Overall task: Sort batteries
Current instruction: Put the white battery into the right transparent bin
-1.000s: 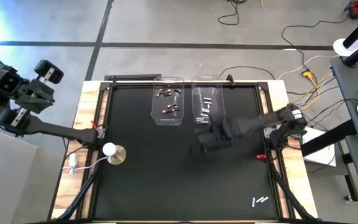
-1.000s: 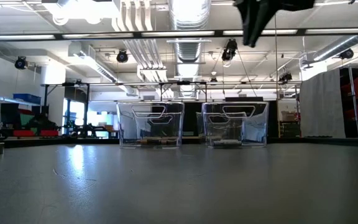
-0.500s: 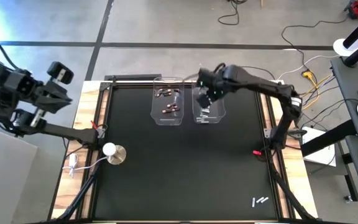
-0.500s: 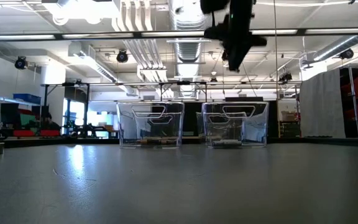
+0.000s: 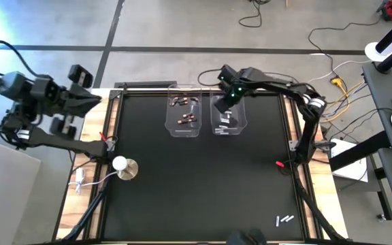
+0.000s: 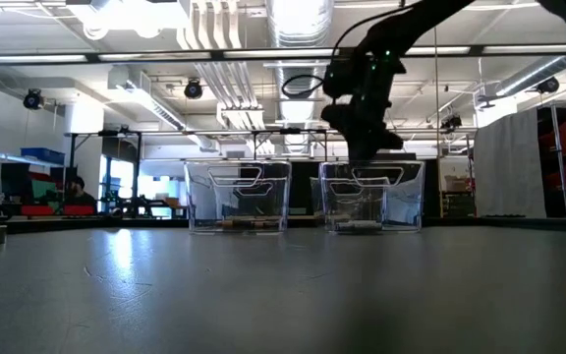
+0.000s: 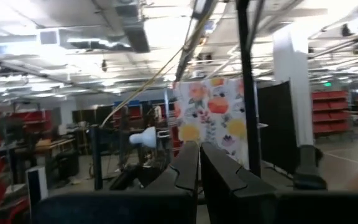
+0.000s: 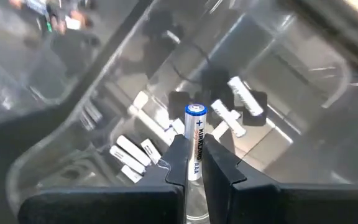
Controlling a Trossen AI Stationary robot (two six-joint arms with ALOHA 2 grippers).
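Right gripper [image 8: 194, 163] pinches a white battery [image 8: 195, 140] over the right bin [image 5: 227, 116] — left gripper [image 7: 199, 163] (off-table) pressed together.

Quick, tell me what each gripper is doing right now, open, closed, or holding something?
Left gripper: closed, holding nothing, raised off the table's left edge.
Right gripper: closed on a white battery, above the right clear bin.

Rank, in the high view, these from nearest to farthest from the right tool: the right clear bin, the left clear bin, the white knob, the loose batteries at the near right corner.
1. Right clear bin: directly under the right tool.
2. Left clear bin: beside it, toward the left arm.
3. White knob: near the table's left edge.
4. Loose batteries: near right corner, farthest.
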